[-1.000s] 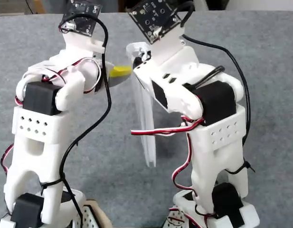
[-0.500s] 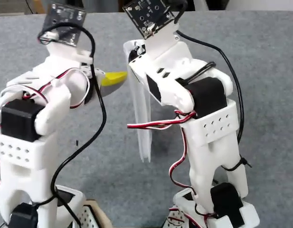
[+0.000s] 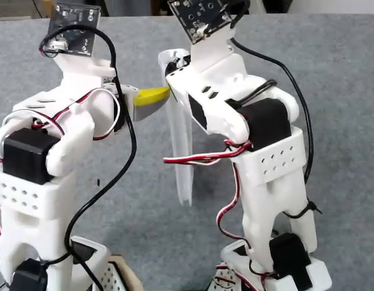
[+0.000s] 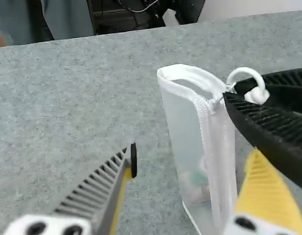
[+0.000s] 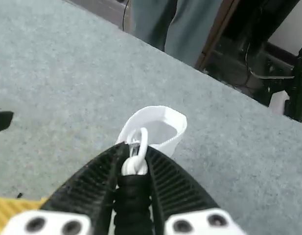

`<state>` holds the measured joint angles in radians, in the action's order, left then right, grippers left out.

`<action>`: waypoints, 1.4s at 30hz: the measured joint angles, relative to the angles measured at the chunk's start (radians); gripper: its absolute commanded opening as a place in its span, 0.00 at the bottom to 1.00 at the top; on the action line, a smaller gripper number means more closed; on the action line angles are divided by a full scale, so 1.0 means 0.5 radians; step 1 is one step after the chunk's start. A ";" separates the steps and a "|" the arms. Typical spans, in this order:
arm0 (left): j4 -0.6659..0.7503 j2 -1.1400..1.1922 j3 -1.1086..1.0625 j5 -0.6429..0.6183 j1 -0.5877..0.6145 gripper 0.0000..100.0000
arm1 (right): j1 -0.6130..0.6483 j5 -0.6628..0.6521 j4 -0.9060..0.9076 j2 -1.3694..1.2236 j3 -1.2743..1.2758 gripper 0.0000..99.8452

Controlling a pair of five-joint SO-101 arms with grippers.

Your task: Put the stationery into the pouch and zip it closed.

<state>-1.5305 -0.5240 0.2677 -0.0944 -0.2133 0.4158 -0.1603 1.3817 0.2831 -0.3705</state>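
As right end effector (image 5: 134,150) grips zipper (image 5: 136,165), pouch (image 4: 187,122) upright

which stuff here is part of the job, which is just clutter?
Job: pouch, zipper pull, greenish item inside, right gripper shut on the pull, left gripper open beside it.
Lying about: grey table mat, cables beyond it.
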 measured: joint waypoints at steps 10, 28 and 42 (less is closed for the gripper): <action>0.230 0.000 -0.377 -0.043 -0.009 0.36 | -0.003 0.172 0.031 0.000 -0.046 0.01; 0.577 0.000 -0.632 0.025 0.123 0.36 | -0.003 0.175 0.034 0.000 -0.046 0.01; 0.172 0.000 -0.270 0.021 0.025 0.36 | -0.120 0.175 0.034 0.000 -0.046 0.01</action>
<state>-1.4446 -0.5240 0.1327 -0.0836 -0.2010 0.3560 -0.0729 1.3986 0.2831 -0.3936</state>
